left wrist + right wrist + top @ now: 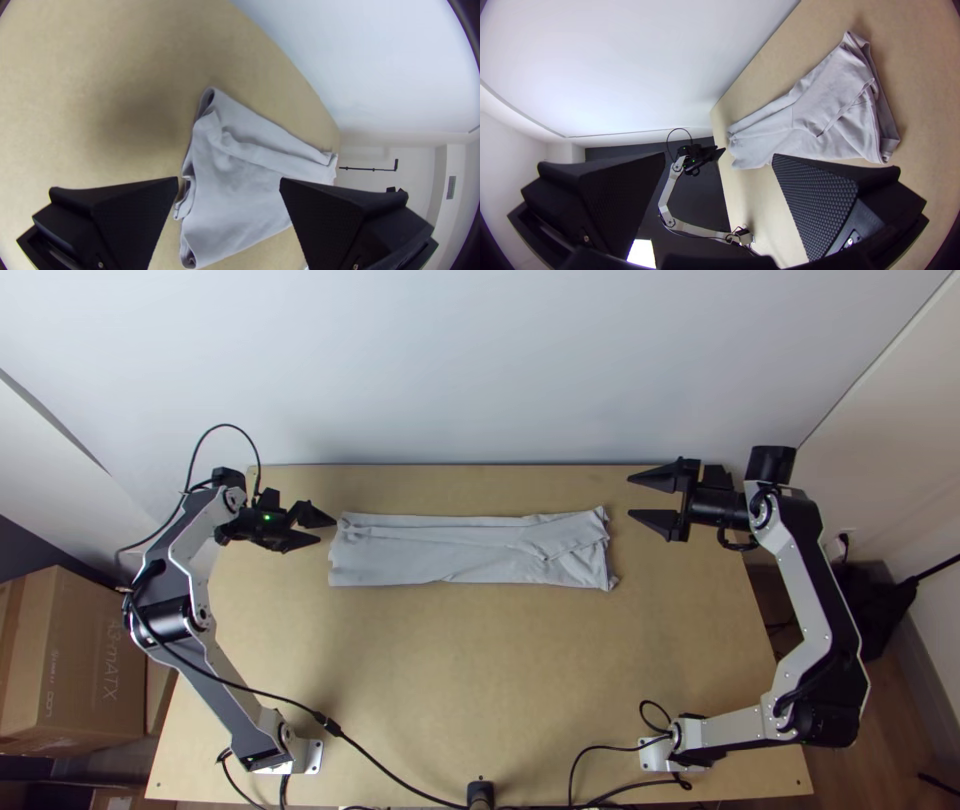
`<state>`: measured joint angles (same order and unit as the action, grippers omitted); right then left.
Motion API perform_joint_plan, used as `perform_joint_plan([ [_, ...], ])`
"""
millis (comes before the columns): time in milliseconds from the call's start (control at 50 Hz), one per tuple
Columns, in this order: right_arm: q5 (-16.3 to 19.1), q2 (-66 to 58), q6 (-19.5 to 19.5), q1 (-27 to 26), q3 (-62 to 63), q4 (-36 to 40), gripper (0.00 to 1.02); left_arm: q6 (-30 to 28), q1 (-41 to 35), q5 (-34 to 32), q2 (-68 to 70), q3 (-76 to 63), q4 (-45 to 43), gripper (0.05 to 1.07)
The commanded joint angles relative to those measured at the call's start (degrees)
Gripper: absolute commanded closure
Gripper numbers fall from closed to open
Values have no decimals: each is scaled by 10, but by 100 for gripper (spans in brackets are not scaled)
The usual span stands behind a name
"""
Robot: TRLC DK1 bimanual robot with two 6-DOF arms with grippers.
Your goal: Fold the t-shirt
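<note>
The left claw (326, 530) stands open at one end of a pale grey t-shirt (450, 560), its two black fingers parted and nothing between them; whether a tip touches the cloth, the pictures cannot settle. Opposite, the right claw (629, 496) is spread wide and empty, apart from the shirt's other end.

The top view takes in the whole strip of cloth and a cardboard box (85, 660) beside the bench (450, 670). The left wrist view looks onto the shirt's end, where folded layers open in small loops (one at each corner). The right wrist view shows the left arm (667, 192) from base to claw, beyond the textured pad (820, 205) of a nearer finger.

The t-shirt lies folded into a long, narrow band across the far half of the bench, between the two claws. Lengthwise creases run along it, a slanting flap (837, 95) crosses the end toward the right claw, and that end's edge is uneven, its corners poking out.
</note>
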<state>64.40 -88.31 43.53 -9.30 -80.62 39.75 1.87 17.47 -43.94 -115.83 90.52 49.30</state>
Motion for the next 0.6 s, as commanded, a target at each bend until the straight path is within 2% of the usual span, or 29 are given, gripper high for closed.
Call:
perform_joint_plan([
  [0,13,20,16,-1,-3,3,4,-6,-8,-10,-35,-10,-7,10],
  [320,13,35,22,-5,10,3,4,-7,-37,22,-51,-21,-26,10],
  [580,12,39,26,2,9,3,4,12,-117,33,-50,-27,-32,11],
])
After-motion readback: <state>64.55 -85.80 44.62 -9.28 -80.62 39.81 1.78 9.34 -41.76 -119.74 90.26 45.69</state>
